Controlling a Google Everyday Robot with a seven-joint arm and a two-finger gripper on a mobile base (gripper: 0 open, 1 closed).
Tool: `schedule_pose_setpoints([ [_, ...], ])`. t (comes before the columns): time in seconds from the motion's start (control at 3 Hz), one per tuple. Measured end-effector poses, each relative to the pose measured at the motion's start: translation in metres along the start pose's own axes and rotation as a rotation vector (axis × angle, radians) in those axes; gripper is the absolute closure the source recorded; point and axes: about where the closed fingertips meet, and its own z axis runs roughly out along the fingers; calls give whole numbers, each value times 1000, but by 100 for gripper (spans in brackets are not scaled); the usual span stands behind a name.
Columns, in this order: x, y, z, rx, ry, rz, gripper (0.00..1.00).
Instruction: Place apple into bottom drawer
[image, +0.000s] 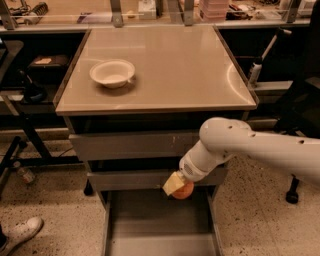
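The end effector (176, 186) is gripping the apple (185, 192) over the open bottom drawer (160, 227).
The drawer is lying pulled out at lower centre, the apple hanging just above its back end; farther off, upper left, a white bowl (112, 73) is sitting on the counter (180, 70).

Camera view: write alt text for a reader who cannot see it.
The robot's hand holds the apple just above the back end of the open bottom drawer, whose grey floor is bare. A white bowl sits on the left side of the cabinet top.
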Motion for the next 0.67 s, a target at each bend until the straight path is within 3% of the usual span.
schedule_pose_setpoints([
  [0.33,12,-11,54,-41,18,98,100],
  [0.67,13,-10,63,-52,21,103,100],
])
